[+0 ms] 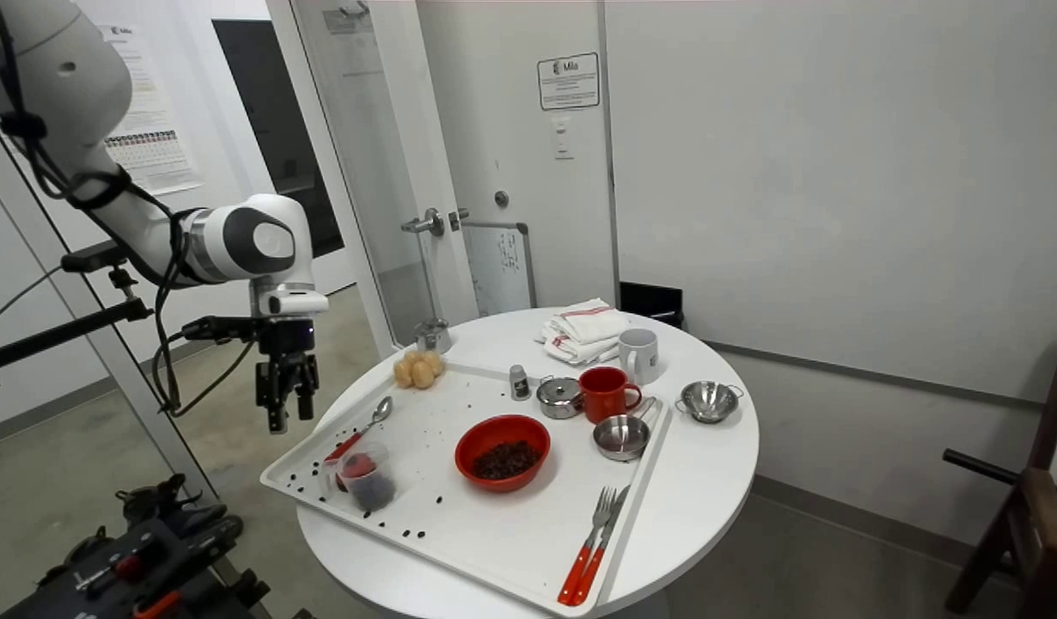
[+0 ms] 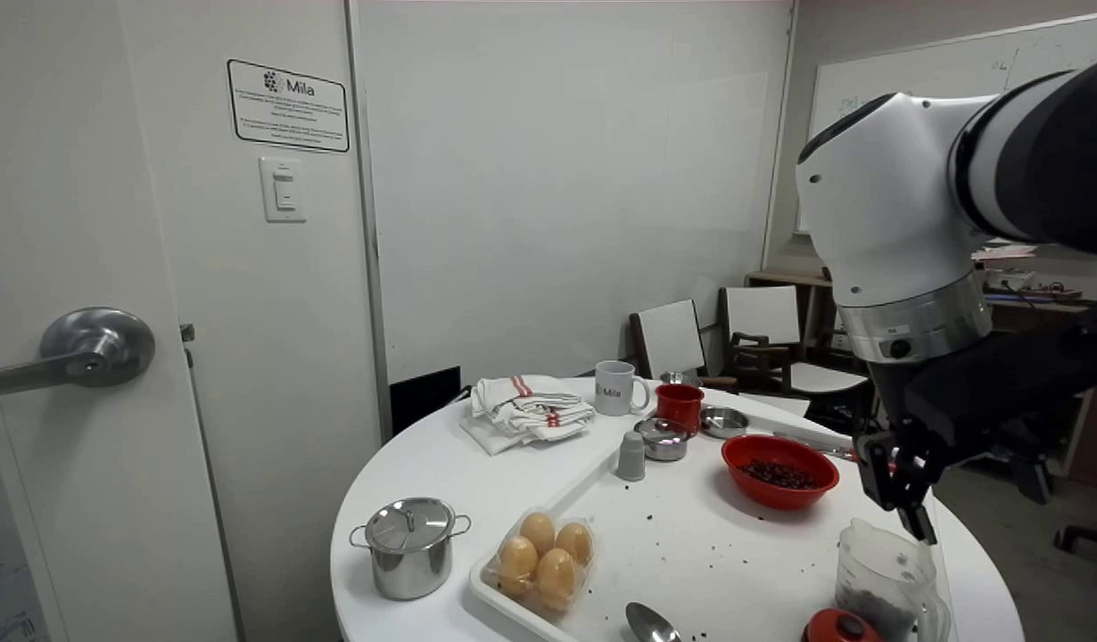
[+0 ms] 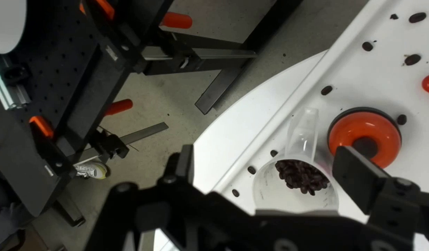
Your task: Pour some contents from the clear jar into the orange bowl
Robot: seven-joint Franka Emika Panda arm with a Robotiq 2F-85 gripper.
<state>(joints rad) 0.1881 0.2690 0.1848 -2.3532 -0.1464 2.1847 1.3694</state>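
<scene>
jaws parted and gripping nothing, the gripper [image 1: 291, 419] hangs near the clear jar [image 2: 880, 571] without touching it, at about ten o'clock in an exterior view. we find the jar upright on the white tray [image 1: 494, 533], close to its edge, with dark beans [image 3: 301, 176] gathered low inside. the orange bowl [image 1: 492, 432], already bearing beans of its own, lies well apart from it, between two and three o'clock in that view, so we judge that grasp, carry and tilt all lie ahead if more is wanted. we expect a light, stiff jar with smooth walls that may slip; whether it is glass or plastic we cannot tell, so a hard squeeze seems unwise. our choice of hold would be the handle [image 3: 301, 139], which points to twelve o'clock in the wrist view, with the fingers [image 3: 354, 174] closing on its two sides. what looks like a red lid [image 3: 364, 125], dark-rimmed, sits just beside it, towards two o'clock from the jar's mouth, and we think a fingertip could knock it. we would also guess that the loose beans slide all at once when tipped, throwing their weight to the lip, so a slack hold might let the jar turn between the fingers.
</scene>
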